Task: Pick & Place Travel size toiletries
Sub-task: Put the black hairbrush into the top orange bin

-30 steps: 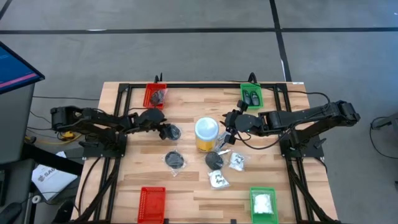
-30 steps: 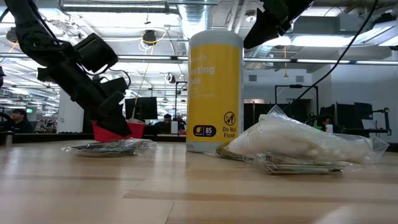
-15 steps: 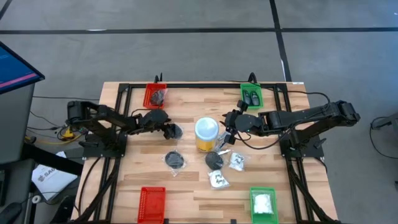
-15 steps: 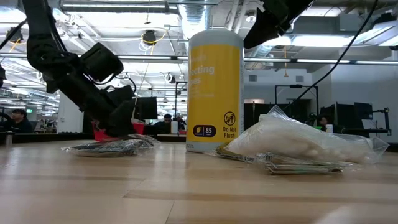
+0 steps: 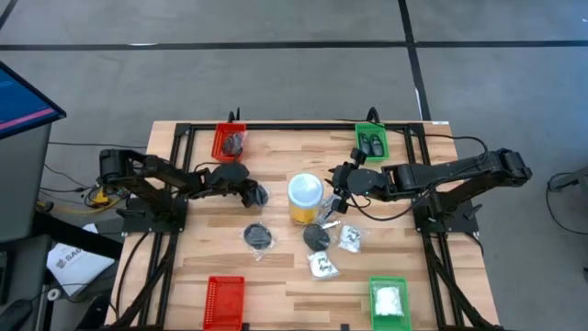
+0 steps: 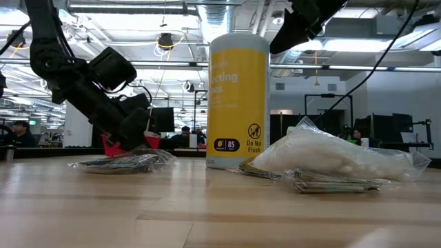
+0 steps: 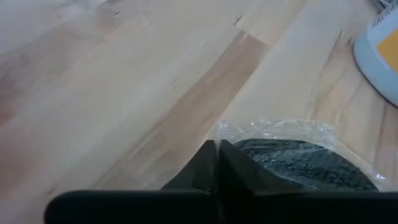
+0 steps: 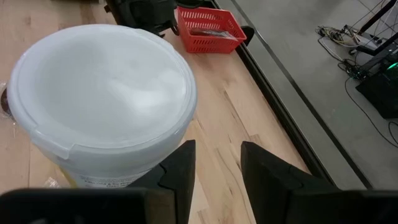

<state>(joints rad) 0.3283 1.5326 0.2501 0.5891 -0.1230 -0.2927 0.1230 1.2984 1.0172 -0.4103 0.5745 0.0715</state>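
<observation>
Black round pieces in clear packets (image 5: 258,235) lie flat at centre frame, white-filled packets (image 5: 322,265) just right; one dark piece (image 7: 298,163) sits pinched under the left hand (image 5: 255,194).

Yellow jar (image 6: 238,100) label, "85" in a dark badge, "Do Not Flush" apparently, upper lettering half-legible

I'm looking at a robotics lab / open workshop floor. Wooden bench (image 5: 276,276) w/ black frame rails (image 5: 303,126) is sitting on grey concrete w/ taped floor lines (image 5: 415,64). Low cam is showing strip lights (image 6: 127,8), exposed ceiling ducts, rows of monitors (image 6: 162,118) and people at desks (image 6: 21,129) in bkgd. Loose cables (image 8: 348,37) are trailing beside the bench.
</observation>
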